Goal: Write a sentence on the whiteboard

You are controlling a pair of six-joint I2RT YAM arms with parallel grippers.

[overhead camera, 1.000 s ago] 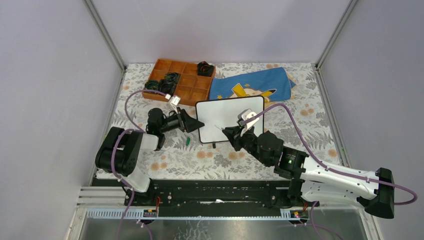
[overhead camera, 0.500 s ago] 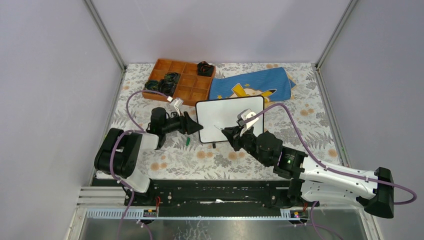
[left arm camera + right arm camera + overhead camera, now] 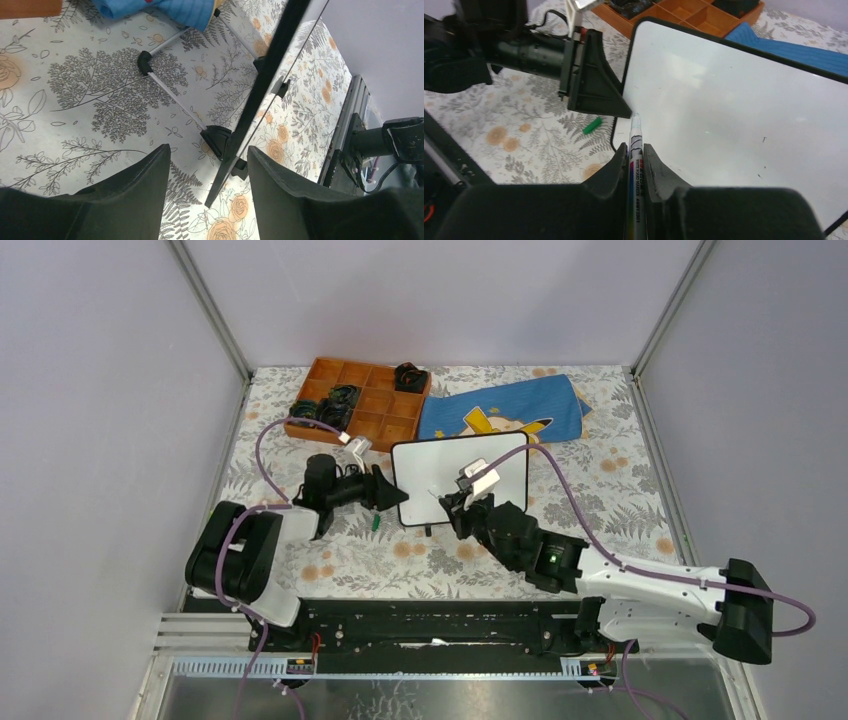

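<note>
Left wrist view alone shows the whiteboard (image 3: 263, 86) edge-on.

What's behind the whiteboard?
A thin metal prop with black feet, then the blue cloth and orange tray farther back. From above, the whiteboard hides whatever sits just behind it.

One whiteboard (image 3: 432, 464), one marker (image 3: 634, 136), one cloth (image 3: 510, 410), one tray (image 3: 376, 403).
</note>
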